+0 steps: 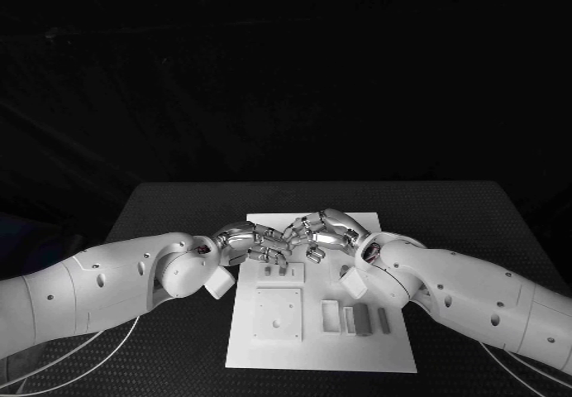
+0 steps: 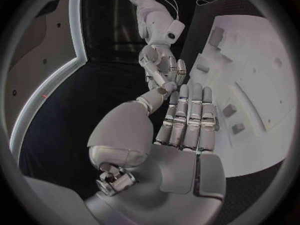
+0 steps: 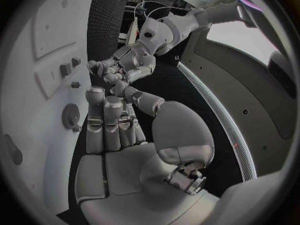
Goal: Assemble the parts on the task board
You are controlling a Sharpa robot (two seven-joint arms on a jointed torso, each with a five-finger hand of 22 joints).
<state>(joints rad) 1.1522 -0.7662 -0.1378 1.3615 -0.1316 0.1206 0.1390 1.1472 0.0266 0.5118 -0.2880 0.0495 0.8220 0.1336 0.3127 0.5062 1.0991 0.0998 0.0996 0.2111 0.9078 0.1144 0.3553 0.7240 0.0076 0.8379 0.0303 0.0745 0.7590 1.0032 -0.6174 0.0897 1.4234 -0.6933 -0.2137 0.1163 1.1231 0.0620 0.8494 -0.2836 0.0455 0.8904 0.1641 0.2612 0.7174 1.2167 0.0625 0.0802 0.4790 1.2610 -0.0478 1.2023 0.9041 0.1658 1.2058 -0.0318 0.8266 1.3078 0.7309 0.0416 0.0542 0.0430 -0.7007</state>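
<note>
The white task board [image 1: 321,351] lies in the middle of the black table. Two small grey parts [image 1: 277,270] stand in its upper half. Grey bar parts [image 1: 361,318] lie beside open white trays at its lower right. My left hand [image 1: 250,245] and right hand [image 1: 329,231] meet over the board's far end, fingertips touching each other. In the left wrist view my left hand [image 2: 187,120] has straight fingers, and its thumb reaches the right hand [image 2: 164,65]. In the right wrist view my right hand [image 3: 115,125] stretches its thumb to the left hand [image 3: 119,65]. Whether a part sits between the fingertips is hidden.
A raised white square plate [image 1: 279,313] occupies the board's lower left. The board [image 2: 262,85] with small grey parts [image 2: 230,110] lies beside my left palm, and the board [image 3: 37,60] with grey parts [image 3: 65,69] lies beside my right palm. Black table surrounds the board.
</note>
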